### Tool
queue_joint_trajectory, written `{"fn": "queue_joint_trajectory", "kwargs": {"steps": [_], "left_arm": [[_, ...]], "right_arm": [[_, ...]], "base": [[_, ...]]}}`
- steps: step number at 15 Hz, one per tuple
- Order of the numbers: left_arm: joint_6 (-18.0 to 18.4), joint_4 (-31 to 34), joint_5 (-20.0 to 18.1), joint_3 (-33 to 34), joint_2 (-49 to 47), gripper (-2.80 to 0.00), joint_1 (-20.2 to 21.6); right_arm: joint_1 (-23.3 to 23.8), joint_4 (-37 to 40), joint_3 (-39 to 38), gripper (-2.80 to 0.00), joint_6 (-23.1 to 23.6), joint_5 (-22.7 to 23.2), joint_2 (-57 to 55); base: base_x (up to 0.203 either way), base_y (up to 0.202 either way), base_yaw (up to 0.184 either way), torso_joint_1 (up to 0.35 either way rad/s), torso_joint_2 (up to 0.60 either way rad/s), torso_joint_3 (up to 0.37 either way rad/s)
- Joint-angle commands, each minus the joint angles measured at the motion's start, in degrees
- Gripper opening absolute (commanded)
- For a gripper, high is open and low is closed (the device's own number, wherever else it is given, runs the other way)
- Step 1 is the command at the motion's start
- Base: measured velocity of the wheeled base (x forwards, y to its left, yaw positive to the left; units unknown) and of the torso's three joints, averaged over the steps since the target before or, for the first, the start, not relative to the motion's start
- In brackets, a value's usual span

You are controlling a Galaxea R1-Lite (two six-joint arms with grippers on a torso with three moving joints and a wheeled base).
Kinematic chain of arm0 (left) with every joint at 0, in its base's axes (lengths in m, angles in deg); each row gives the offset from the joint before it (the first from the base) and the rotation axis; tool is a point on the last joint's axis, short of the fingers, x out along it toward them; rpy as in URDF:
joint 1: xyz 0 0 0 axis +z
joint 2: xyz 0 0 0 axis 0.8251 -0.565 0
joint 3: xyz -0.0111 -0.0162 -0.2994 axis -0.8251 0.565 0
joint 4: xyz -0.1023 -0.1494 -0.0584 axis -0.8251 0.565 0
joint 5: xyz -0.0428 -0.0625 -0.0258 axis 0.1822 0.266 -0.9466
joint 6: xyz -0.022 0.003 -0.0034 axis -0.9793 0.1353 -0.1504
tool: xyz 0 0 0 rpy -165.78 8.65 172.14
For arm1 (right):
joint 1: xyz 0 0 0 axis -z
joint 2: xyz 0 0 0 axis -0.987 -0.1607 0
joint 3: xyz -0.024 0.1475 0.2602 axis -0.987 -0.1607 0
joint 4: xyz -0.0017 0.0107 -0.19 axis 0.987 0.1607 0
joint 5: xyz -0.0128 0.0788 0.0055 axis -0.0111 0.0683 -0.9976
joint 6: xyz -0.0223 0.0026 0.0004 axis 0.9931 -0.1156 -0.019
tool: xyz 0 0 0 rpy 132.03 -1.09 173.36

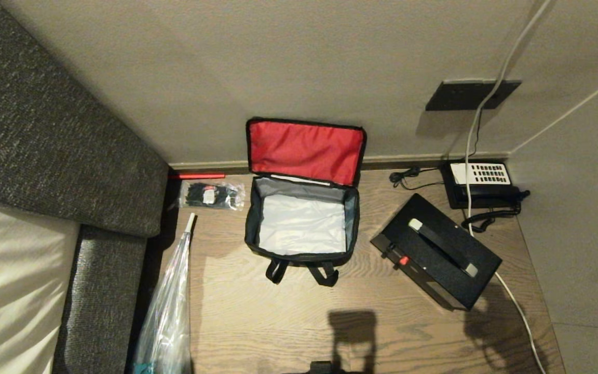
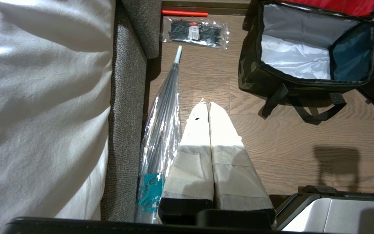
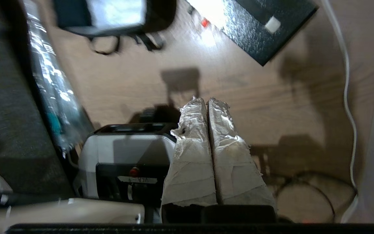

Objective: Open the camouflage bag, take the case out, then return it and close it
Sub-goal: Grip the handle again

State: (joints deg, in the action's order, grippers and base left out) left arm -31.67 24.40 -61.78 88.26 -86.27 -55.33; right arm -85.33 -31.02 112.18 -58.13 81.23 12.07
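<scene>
Open camouflage bag (image 1: pixel 301 228) near the middle of the wooden floor (image 1: pixel 257 317), red-lined lid (image 1: pixel 305 150) flipped up against the wall at twelve o'clock, pale grey inside bare, two black strap handles (image 1: pixel 304 271) hanging off the six o'clock edge. At about four o'clock of the bag, apart from it, the flat black case (image 1: pixel 436 252), lying askew on the floor with a long black handle with pale ends across its top and a small red spot near one edge. Beyond the case, at one o'clock of it, a black telephone (image 1: pixel 480 184) with white keypad, coiled cord beside it, and a white cable (image 1: pixel 473 140) trailing down from the wall past the case. At ten o'clock of the bag, a clear packet of black ties (image 1: pixel 211 196), with a thin red rod (image 1: pixel 196 176) along the wall just behind. At eight o'clock of the bag, a long clear-wrapped umbrella (image 1: pixel 172 306) stretched along the floor's edge, beside a grey padded headboard (image 1: pixel 44 135) and white bedding (image 1: pixel 8 291). Left pincer (image 2: pixel 205 103) closed, tape-wrapped fingers pressed together, empty, over the floor near the umbrella, at about seven o'clock of the bag. Right pincer (image 3: pixel 205 99) likewise closed and empty, fingers together, above bare floor at the near edge, with the case well off at one o'clock of it.
</scene>
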Motion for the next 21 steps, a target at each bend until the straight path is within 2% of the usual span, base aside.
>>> {"fn": "queue_joint_trajectory", "kwargs": {"steps": [1, 5, 6, 7, 8, 9, 11, 12, 14, 17, 19, 20, 21], "left_arm": [[0.0, 0.0, 0.0, 0.2, 0.1, -2.80, 0.1], [0.0, 0.0, 0.1, 0.2, 0.1, -2.80, 0.0], [0.0, 0.0, 0.1, 0.2, 0.1, -2.80, 0.1], [0.0, 0.0, 0.0, 0.2, 0.1, -2.80, 0.1], [0.0, 0.0, 0.0, 0.2, 0.1, -2.80, 0.1], [0.0, 0.0, 0.0, 0.2, 0.1, -2.80, 0.0], [0.0, 0.0, 0.0, 0.2, 0.1, -2.80, 0.1], [0.0, 0.0, 0.0, 0.2, 0.1, -2.80, 0.1], [0.0, 0.0, 0.0, 0.2, 0.1, -2.80, 0.1], [0.0, 0.0, 0.0, 0.2, 0.1, -2.80, 0.1], [0.0, 0.0, 0.0, 0.2, 0.1, -2.80, 0.1], [0.0, 0.0, 0.0, 0.2, 0.1, -2.80, 0.1], [0.0, 0.0, 0.0, 0.2, 0.1, -2.80, 0.0]], "right_arm": [[-1.2, -8.4, 2.6, -2.80, -0.6, -0.4, -27.2], [-2.0, -42.0, -3.2, -2.80, -1.0, -2.1, -49.6], [-2.2, -50.2, -4.6, -2.80, -0.4, -3.2, -53.7], [-2.3, -54.8, -6.2, -2.80, 2.0, -4.8, -56.7], [-2.3, -57.5, -7.6, 0.00, 5.8, -6.3, -57.8], [-2.3, -59.7, -9.4, 0.00, 8.3, -7.2, -58.4], [-3.2, -59.2, -10.0, 0.00, 11.4, -8.7, -59.9], [-3.6, -59.0, -11.0, 0.00, 14.9, -10.7, -60.4], [-4.1, -59.5, -13.1, 0.00, 19.1, -14.1, -61.4], [-6.7, -64.5, -13.8, 0.00, 31.2, -27.4, -64.8], [-7.0, -70.4, -14.7, 0.00, 42.2, -41.8, -66.7], [-7.4, -75.3, -15.1, 0.00, 47.1, -46.6, -68.3], [-8.3, -80.7, -15.3, 0.00, 49.9, -48.0, -70.7]], "base": [[0.000, 0.000, 0.000, 0.000, 0.00, 0.000], [0.000, 0.000, 0.000, 0.000, 0.00, 0.000], [0.000, 0.000, 0.000, 0.000, 0.00, 0.000], [0.000, 0.000, 0.000, 0.000, 0.00, 0.000], [0.000, 0.000, 0.000, 0.000, 0.00, 0.000], [0.000, 0.000, 0.000, 0.000, 0.00, 0.000], [0.000, 0.000, 0.000, 0.000, 0.00, 0.000], [0.000, 0.000, 0.000, 0.000, 0.00, 0.000], [0.000, 0.000, 0.000, 0.000, 0.00, 0.000], [0.000, 0.000, 0.000, 0.000, 0.00, 0.000], [0.000, 0.000, 0.000, 0.000, 0.00, 0.000], [0.000, 0.000, 0.000, 0.000, 0.00, 0.000], [0.000, 0.000, 0.000, 0.000, 0.00, 0.000]]}}
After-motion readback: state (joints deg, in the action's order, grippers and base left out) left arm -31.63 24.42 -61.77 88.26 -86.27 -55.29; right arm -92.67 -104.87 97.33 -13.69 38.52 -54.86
